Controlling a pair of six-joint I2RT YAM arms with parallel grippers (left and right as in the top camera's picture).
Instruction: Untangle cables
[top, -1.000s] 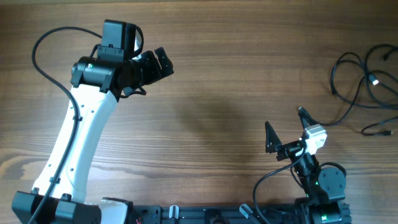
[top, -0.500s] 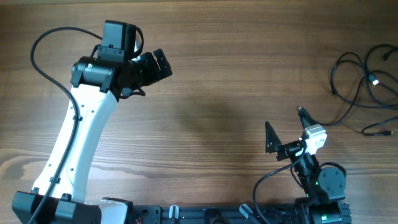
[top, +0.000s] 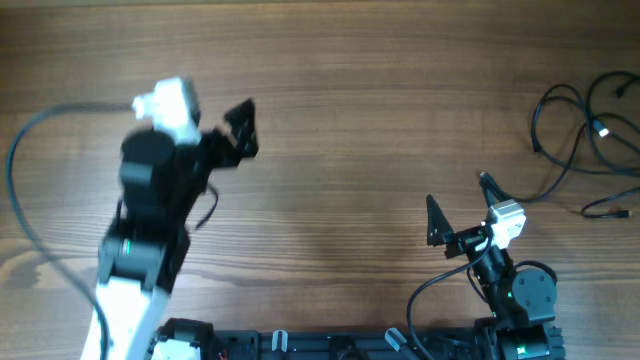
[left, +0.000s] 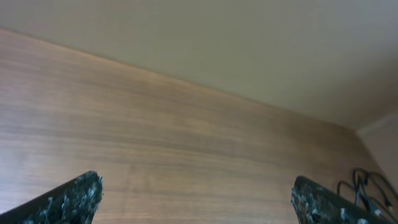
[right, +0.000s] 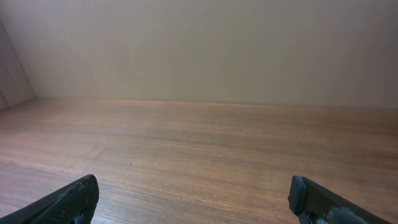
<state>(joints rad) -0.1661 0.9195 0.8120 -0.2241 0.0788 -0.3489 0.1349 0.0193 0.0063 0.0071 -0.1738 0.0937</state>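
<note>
While left gripper (top: 245, 128) and right gripper (top: 457, 192) hang spread, empty — the cables (top: 590, 130), seemingly intertwined, lie well apart — we're drawing the left arm back.

Two grippers (top: 243, 128) (top: 457, 190), one cable tangle (top: 600, 128)

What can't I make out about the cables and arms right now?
- Overhead: the cables run off the right edge; their crossings are too thin to trace.
- Left wrist: the cables are tiny in the bottom right corner, cut by the frame.
- Right wrist: only the table, wall and gripper fingers show; cables lie outside the frame.
- Overhead: the left arm is blurred, its outline unclear.
</note>
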